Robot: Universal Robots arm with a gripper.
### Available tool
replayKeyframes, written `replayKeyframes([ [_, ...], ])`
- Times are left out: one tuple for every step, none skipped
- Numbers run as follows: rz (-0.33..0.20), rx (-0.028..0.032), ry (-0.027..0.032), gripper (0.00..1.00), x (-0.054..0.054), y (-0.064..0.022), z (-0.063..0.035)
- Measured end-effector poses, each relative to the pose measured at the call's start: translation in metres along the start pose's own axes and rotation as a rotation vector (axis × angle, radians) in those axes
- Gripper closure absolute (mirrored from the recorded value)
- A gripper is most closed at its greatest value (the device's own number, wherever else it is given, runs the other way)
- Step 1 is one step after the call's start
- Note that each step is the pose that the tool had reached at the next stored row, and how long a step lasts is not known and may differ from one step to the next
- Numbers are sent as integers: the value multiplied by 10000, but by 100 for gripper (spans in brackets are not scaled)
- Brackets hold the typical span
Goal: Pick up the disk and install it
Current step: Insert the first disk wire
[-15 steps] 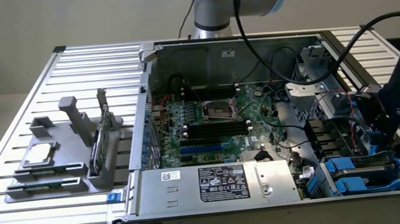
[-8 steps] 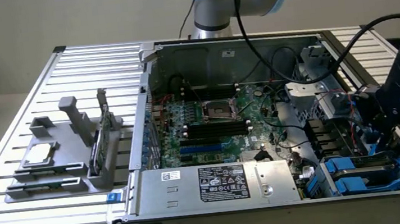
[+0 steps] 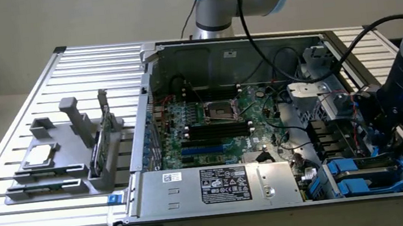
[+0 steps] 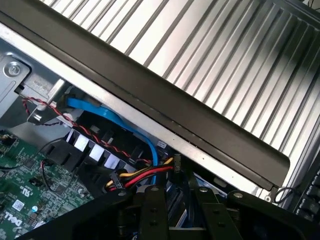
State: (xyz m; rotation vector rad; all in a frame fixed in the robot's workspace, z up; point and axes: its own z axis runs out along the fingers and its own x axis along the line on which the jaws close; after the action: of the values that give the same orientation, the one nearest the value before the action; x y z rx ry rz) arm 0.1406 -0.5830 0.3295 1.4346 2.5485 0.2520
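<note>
My gripper (image 3: 387, 140) hangs over the drive bay at the near corner of the open computer case (image 3: 239, 46), on the exterior view's right. Its dark fingers (image 4: 150, 205) stand partly closed with a flat grey piece edged in blue below them, which I take to be the disk (image 4: 176, 212). In the exterior view a thin greenish edge of the disk (image 3: 372, 153) shows just under the gripper, above the blue carriers (image 3: 365, 177) in the bay. Most of the disk is hidden by the gripper.
A blue cable (image 4: 125, 125) and red, yellow and black wires (image 4: 145, 175) run close below the fingers. The case wall (image 4: 150, 100) and slatted table (image 4: 225, 60) lie beyond. The motherboard (image 3: 211, 129), grey power supply box (image 3: 218, 185) and a grey fixture (image 3: 57, 181) with a chip (image 3: 39, 157) lie to the left.
</note>
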Motion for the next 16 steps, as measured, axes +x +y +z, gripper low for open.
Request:
replayKeyframes([
  [35, 27, 6, 72, 8, 4, 5],
  [71, 54, 13, 72, 16, 10, 10],
  [103, 81, 20, 72, 23, 15, 13],
  [134, 108, 32, 72, 31, 20, 15],
  [166, 135, 54, 72, 39, 23, 21],
  [193, 169, 58, 72, 46, 28, 20],
  [218, 202, 60, 72, 52, 32, 16],
  [248, 227, 70, 72, 58, 35, 18],
  [275, 253, 75, 75, 63, 39, 17],
  [306, 285, 85, 75, 68, 42, 17],
  [339, 318, 94, 81, 72, 44, 17],
  [372, 350, 104, 82, 73, 45, 17],
  [397, 381, 117, 82, 73, 45, 17],
  [419, 407, 127, 82, 73, 45, 16],
  [436, 429, 129, 82, 73, 46, 12],
  [454, 448, 135, 82, 74, 48, 7],
])
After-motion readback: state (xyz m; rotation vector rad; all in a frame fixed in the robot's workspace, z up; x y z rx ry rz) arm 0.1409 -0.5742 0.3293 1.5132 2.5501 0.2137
